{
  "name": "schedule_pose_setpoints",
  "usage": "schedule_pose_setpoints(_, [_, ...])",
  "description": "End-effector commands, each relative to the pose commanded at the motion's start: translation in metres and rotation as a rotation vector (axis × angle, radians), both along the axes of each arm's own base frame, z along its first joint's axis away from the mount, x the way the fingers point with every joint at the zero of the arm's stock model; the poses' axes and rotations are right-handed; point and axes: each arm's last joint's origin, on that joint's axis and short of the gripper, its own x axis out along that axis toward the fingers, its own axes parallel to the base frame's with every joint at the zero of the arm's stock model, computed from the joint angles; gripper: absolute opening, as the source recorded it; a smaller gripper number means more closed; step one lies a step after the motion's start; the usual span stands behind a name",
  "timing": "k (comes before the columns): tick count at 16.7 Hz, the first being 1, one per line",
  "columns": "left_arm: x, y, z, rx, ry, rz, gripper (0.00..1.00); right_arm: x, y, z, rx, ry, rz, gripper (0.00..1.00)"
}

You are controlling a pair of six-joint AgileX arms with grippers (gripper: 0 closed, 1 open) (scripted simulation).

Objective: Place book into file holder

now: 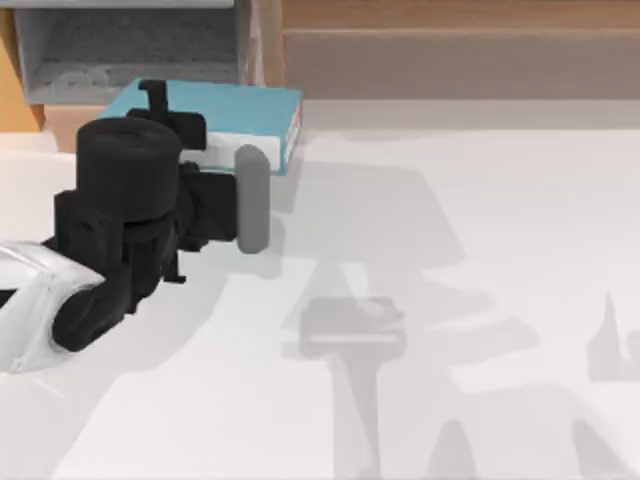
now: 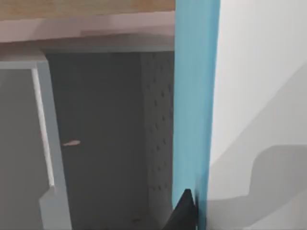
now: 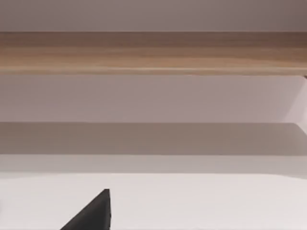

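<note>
Currently my left tool (image 1: 160, 100) sits at the counter's (image 1: 450, 300) far left, closed on the book (image 1: 250, 112); I judge the grip firm, since the book hangs just in front of the file holder (image 1: 130, 50), not yet inside; holding it by one edge leaves the free end clear to enter the open front. Book: thin, flat, smooth teal cover, white page edge; holder: grey thin walls, one perforated. Right arm parked; I cannot tell its tool's opening.
</note>
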Motion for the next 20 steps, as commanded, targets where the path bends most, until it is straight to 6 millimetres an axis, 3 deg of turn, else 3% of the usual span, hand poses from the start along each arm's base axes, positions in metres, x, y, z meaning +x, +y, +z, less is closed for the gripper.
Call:
schedule_pose_setpoints(4, [0.022,0.046,-0.003,0.013,-0.065,0.082,0.0,0.0,0.0,0.0,0.0,0.0,0.0,1.0])
schedule_pose_setpoints(7, [0.043,0.064,-0.005,-0.001,-0.108,0.099,0.0,0.0,0.0,0.0,0.0,0.0,0.0,1.0])
schedule_pose_setpoints(11, [0.062,0.071,-0.016,-0.016,-0.114,0.086,0.0,0.0,0.0,0.0,0.0,0.0,0.0,1.0])
schedule_pose_setpoints(20, [0.071,0.07,-0.019,-0.014,-0.11,0.08,0.0,0.0,0.0,0.0,0.0,0.0,0.0,1.0])
